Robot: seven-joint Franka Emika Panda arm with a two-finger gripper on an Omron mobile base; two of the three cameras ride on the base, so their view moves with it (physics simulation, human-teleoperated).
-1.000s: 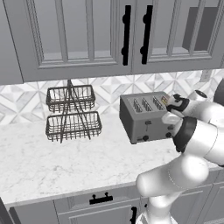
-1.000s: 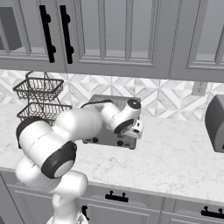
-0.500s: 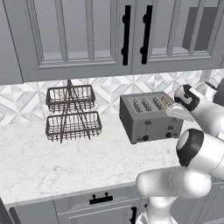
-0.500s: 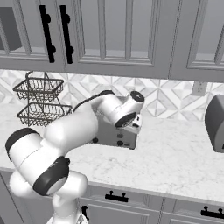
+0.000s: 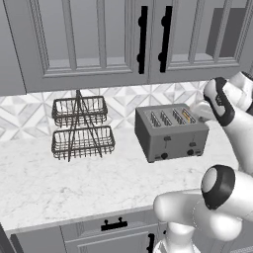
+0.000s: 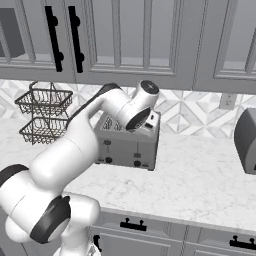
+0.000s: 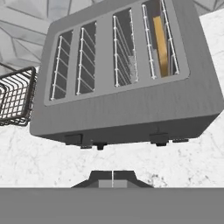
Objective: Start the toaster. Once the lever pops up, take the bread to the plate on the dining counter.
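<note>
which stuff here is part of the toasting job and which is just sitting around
Job:
toaster
bread, down in one end slot of the toaster
gripper, shut

Just there:
two-tier wire basket rack
grey appliance at the counter's right end

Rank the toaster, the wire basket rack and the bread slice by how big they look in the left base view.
1. Toaster and wire basket rack: too alike to rank, the toaster also sitting slightly nearer.
2. Bread slice: smallest, just its top edge showing in a slot.

Grey panelled wall cabinets (image 5: 89,39) with black handles (image 5: 143,32) hang over a patterned tile backsplash (image 6: 195,112); the white marble countertop (image 5: 64,180) carries a two-tier wire basket (image 5: 81,128).
</note>
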